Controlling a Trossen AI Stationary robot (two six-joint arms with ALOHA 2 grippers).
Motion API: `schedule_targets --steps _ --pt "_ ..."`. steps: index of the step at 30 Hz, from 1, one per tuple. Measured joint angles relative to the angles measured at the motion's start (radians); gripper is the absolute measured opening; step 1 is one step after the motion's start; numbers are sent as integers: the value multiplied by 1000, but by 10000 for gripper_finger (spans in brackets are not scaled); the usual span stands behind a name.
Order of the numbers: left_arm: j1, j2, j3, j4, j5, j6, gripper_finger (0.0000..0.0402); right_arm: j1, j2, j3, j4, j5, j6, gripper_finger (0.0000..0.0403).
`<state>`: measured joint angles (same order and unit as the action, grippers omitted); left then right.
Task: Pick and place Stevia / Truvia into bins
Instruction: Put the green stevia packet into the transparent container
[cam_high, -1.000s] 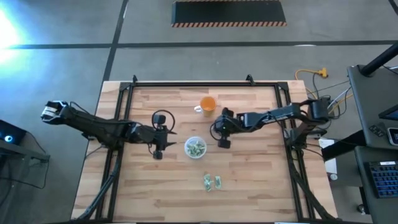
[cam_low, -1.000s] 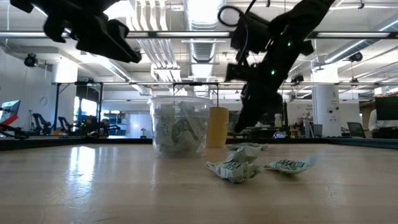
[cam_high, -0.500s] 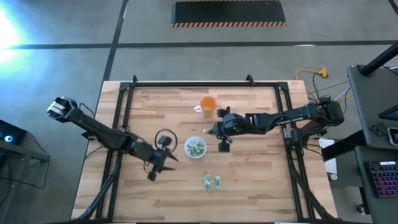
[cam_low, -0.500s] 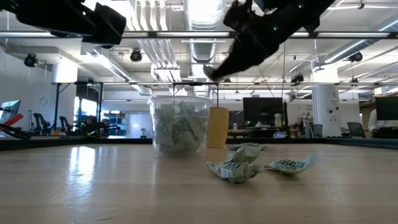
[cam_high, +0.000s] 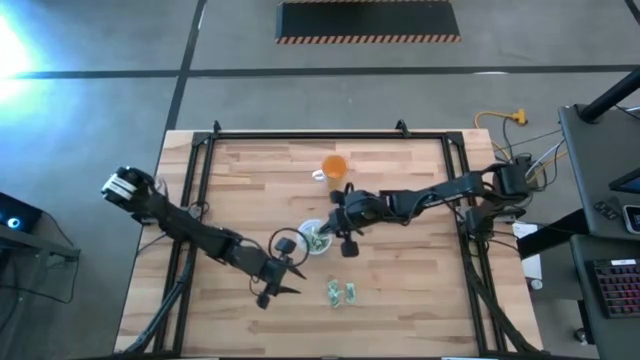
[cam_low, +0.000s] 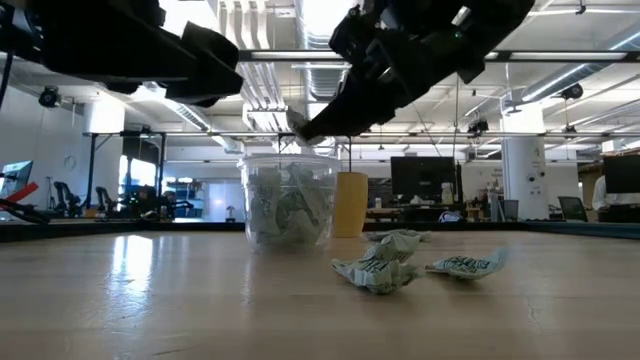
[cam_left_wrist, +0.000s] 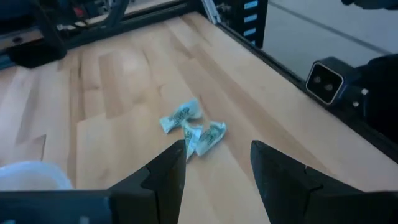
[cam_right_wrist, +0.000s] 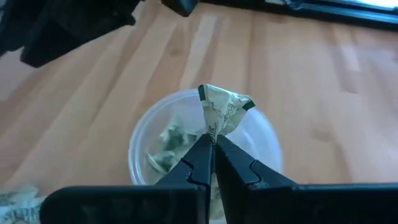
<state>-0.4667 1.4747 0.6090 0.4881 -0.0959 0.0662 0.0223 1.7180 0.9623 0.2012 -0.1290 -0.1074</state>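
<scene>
The bin (cam_high: 310, 242), a small round clear cup, stands on its base mid-table with several Stevia sachets inside (cam_right_wrist: 171, 146). My right gripper (cam_right_wrist: 212, 140) hangs just above its open top (cam_low: 290, 158), shut on one crumpled sachet (cam_right_wrist: 222, 107). Two or three loose sachets (cam_high: 341, 292) lie flat on the wood nearer the front edge. My left gripper (cam_left_wrist: 217, 171) hovers open near the front edge, left of the loose sachets (cam_left_wrist: 191, 127) and pointing at them, with nothing between its fingers. My right gripper pinches the crumpled sachet by one end (cam_right_wrist: 213, 132) between its two fingertips. The fingers slant down from the table's right side. The rest of the sachet sticks out past the tips, lifted clear over the bin's mouth (cam_low: 297, 122).
An orange translucent cup (cam_high: 333, 168) stands behind the bin toward the far edge. A black metal frame (cam_high: 200, 150) runs along the table's left, right and far sides. Bare wood lies around the loose sachets toward the near edge.
My right gripper, still shut on the sachet, has risen from beside the bin and gone toward the table's left until it hangs over the bin, tipping more level. My left gripper, still open, has swung toward the near edge and the loose sachets, sinking.
</scene>
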Motion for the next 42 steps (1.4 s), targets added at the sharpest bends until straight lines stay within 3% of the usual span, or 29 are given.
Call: schedule_targets --steps 5,12,15,18,25,32,42 --pt "0 51 11 61 2 14 164 6 21 13 -9 -40 19 30" --pt "0 86 43 64 7 44 164 8 17 16 -10 -29 21 109" --pt "0 109 63 63 7 53 164 8 1 29 -77 -23 21 135" --pt "-1 147 101 65 7 73 164 9 -41 46 -205 61 26 148" --pt "-6 265 242 -45 5 116 164 9 -193 48 -435 139 100 143" --pt "3 375 432 -272 -59 125 164 23 -327 26 -655 285 238 129" --pt "65 401 541 -455 -34 62 164 57 -416 -74 -677 297 291 125"
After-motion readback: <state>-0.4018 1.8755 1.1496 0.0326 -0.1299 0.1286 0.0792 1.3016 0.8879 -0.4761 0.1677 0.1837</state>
